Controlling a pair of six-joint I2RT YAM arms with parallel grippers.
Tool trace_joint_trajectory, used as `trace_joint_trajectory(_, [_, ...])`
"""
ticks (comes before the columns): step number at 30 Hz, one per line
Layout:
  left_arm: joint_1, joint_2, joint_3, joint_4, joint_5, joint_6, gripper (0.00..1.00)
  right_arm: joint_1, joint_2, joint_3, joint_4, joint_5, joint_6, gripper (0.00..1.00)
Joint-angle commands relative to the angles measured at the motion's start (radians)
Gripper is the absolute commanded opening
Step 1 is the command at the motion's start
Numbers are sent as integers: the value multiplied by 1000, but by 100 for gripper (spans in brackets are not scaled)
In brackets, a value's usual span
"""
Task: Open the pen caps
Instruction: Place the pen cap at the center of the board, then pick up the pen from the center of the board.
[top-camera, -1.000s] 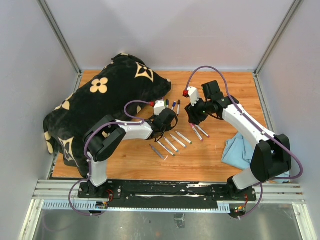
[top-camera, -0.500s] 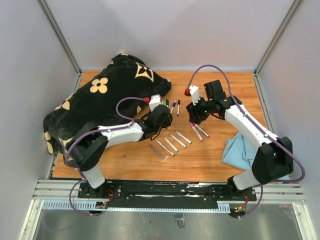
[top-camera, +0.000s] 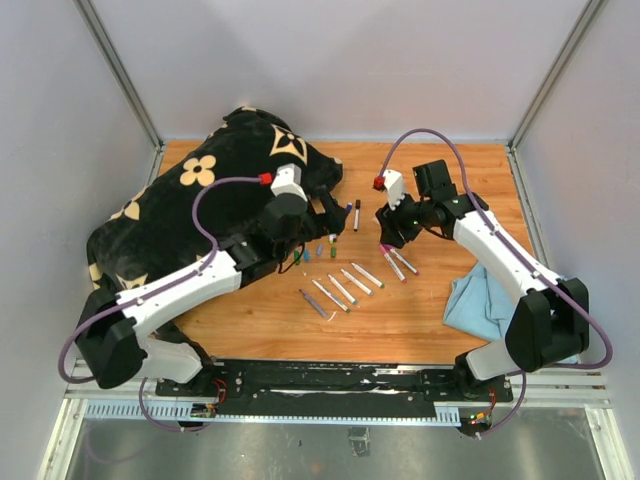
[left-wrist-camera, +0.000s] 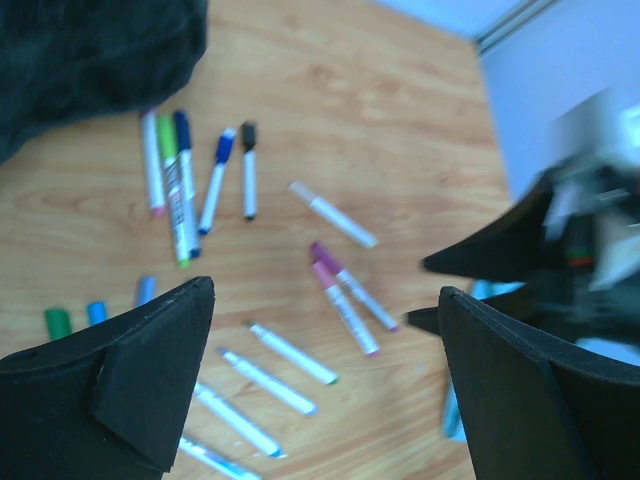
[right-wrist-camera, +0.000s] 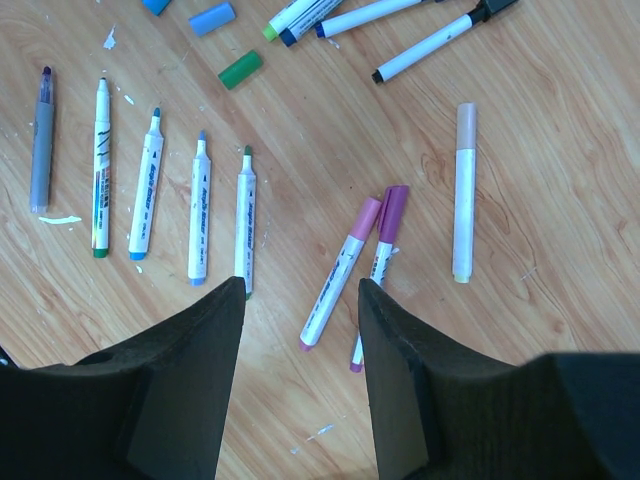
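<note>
Left gripper (left-wrist-camera: 325, 370): fingers (left-wrist-camera: 130, 385) spread wide; nothing between them; hovering above the table (top-camera: 400, 330), at 9 o'clock of the right gripper in the top view
Right gripper (right-wrist-camera: 300, 295): fingers (right-wrist-camera: 190, 385) part-way apart; gripping nothing; hanging by the capped ends of the pink and purple markers
Pen caps, off: two green caps (right-wrist-camera: 240, 68) and two blue caps (right-wrist-camera: 212, 17); lying loose on the wood, close together; at 1 o'clock of the uncapped row in the right wrist view
Pen caps, on: pink cap (right-wrist-camera: 366, 215) and purple cap (right-wrist-camera: 392, 203), side by side and touching, each on its own marker; black cap (left-wrist-camera: 248, 133) and blue-capped marker (left-wrist-camera: 218, 180) further off, in the group by the bundle's edge
Uncapped row (right-wrist-camera: 200, 210): four white markers with bare tips; parallel, not touching; one grey marker (right-wrist-camera: 40, 140) at the 9 o'clock end
Pale marker (right-wrist-camera: 462, 190): alone; at 12 o'clock of the pink and purple pair; apart from both
Black patterned bundle (top-camera: 190, 210): flower print; heaped on the table's 9 to 10 o'clock side
Blue cloth (top-camera: 478, 300): crumpled; at 4 o'clock on the table, just beside the right arm
</note>
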Motion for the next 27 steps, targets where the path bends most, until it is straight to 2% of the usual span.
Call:
trace_joint_trajectory(1, [-10,-88,146,-145,-30,-45,99,-29,-32,-13,-9,-20,-1,50])
trace_joint_trajectory(10, [-74,-171,323,-221,-50,-130,99,-78,-40,-17,-9,-36,-19,51])
trace_joint_trajectory(17, [-82,-241,302,-185,-10,-150,100,-132,-36,-20,-9,-55,-30,51])
trace_joint_trajectory(27, [-92,-219,359,-199,18,-134,99,-140,-36,-21,-11,-67,-34,51])
